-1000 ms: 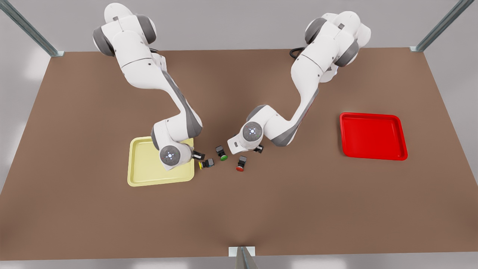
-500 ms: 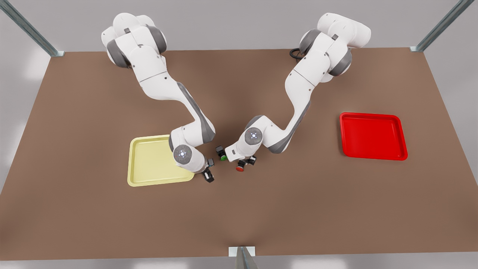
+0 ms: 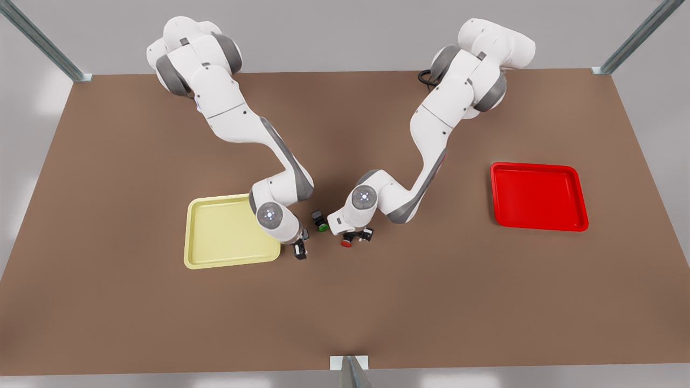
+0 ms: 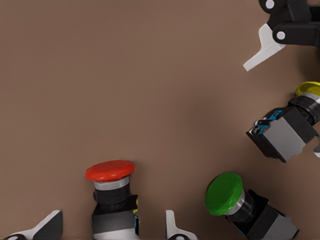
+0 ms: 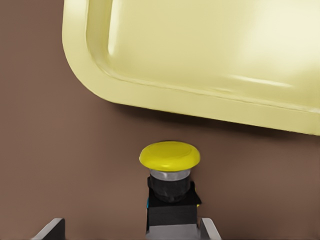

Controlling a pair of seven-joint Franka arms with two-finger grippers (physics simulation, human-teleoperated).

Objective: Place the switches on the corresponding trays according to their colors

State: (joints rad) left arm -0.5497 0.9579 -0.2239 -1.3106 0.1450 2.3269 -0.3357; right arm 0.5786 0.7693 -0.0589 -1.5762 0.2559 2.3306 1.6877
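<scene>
Yellow tray and red tray hold nothing; left gripper fingers straddle red switch, gaps showing; right gripper fingers flank yellow switch, contact unclear; left wrist view adds green switch.

Both arms wear glossy white shells with grey joint bands, each wrist cap bearing a small glowing dot ring. The grippers are black, tipped with pale grey fingers.
</scene>
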